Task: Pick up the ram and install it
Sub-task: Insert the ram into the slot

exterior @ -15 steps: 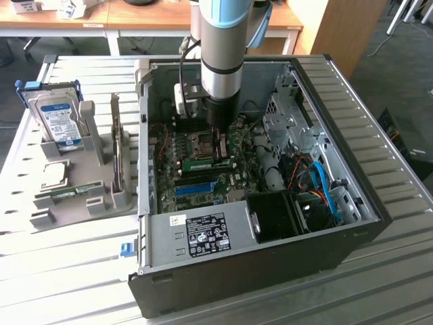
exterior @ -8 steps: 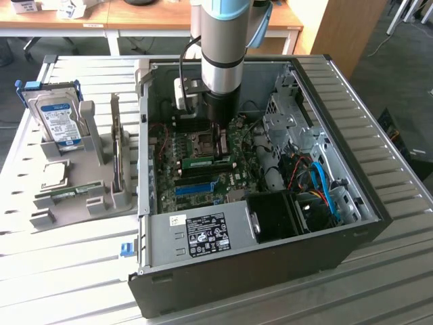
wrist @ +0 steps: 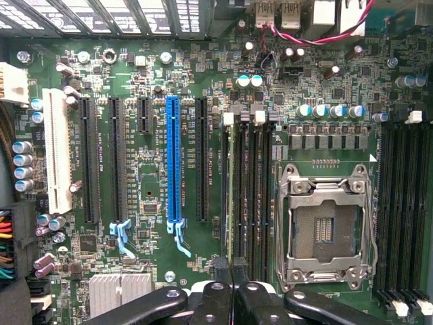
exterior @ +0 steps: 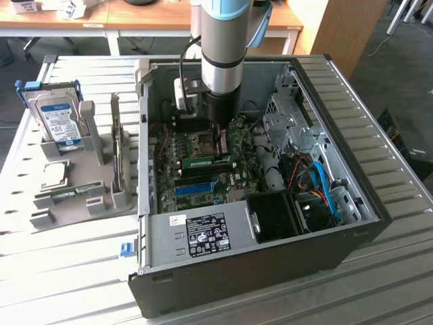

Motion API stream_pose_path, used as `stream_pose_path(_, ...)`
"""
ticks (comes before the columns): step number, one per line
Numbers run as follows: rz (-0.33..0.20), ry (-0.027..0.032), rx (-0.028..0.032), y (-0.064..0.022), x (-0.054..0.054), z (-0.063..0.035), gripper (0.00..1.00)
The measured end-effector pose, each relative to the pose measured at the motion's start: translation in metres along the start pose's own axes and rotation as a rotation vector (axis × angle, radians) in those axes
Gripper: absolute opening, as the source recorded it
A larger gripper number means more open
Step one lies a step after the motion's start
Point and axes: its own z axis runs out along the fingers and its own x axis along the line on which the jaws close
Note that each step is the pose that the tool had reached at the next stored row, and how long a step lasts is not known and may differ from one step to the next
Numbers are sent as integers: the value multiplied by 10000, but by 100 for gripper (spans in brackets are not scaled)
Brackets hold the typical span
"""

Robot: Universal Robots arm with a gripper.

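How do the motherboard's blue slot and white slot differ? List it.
Colour: the blue slot is blue, the white slot white. Width: the blue slot is narrower, the white slot broader. Neighbours: black slots flank the blue slot; the white slot stands outermost. Both run parallel.

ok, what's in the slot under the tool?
A green ram stands edge-up in it. The tool covers one end, so how that end sits is hidden.

an open black metal computer case [exterior: 270, 277] sits on a slatted grey metal table [exterior: 358, 101]. inside, a green motherboard [wrist: 155, 88] carries a long blue plastic slot [wrist: 174, 162], a white plastic slot [wrist: 56, 149] and a silver metal cpu socket [wrist: 325, 223]. a blue-labelled hard drive [exterior: 59, 122] stands upright in a grey plastic rack [exterior: 95, 193] beside the case.
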Motion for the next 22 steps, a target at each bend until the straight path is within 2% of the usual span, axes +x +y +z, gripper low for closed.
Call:
stream_pose_path(8, -355, -28, -18, 0, 0, 0, 12)
stream_pose_path(22, -359, -29, -19, 2, 2, 31, 12)
